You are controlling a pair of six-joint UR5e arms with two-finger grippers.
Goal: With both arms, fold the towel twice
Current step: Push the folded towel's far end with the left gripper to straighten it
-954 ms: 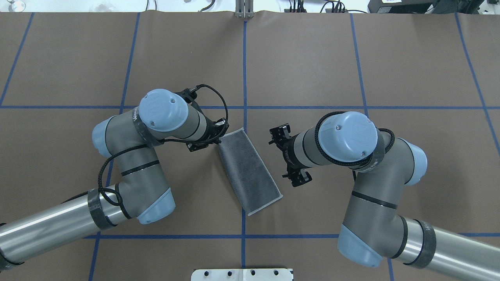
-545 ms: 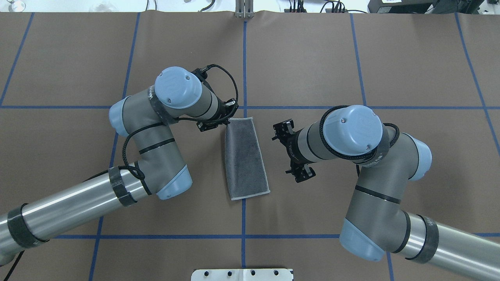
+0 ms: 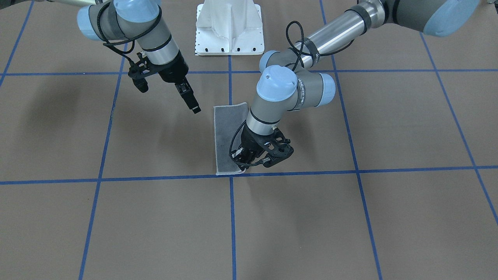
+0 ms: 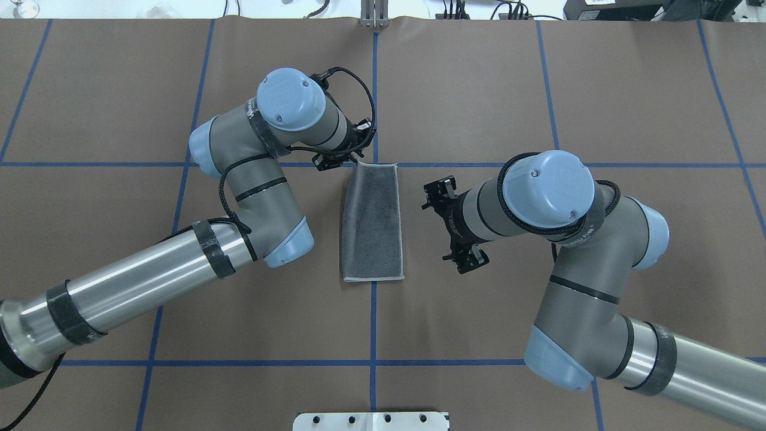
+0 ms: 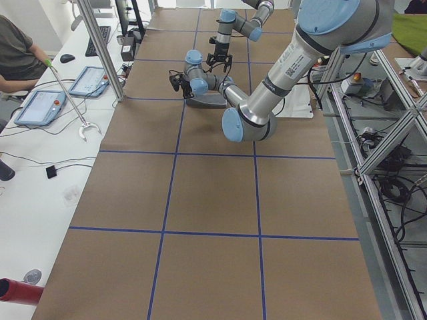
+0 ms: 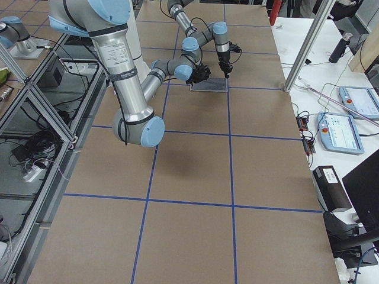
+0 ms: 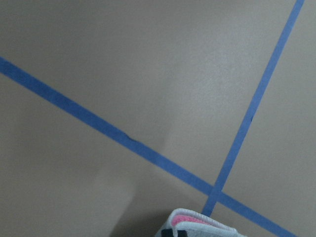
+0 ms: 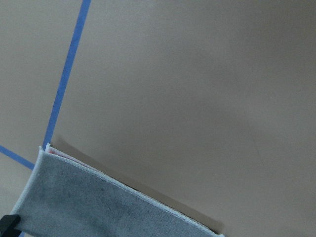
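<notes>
Towel [image 4: 371, 221]: folded strip, grey face up, flat on counter [image 4: 568, 90], lying along the centre blue tape line. Left claw [image 3: 241, 166] clamped on its corner farthest from the robot; pink inner face shows at the pinch. Right claw [image 3: 193, 105] apart, beside the towel, not touching.

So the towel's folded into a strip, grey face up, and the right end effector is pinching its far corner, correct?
Not quite. It is the left end effector pinching the towel's far corner, as the overhead exterior view shows; the right end effector hangs beside the towel, off it. The rest holds: folded strip, grey face up.
</notes>
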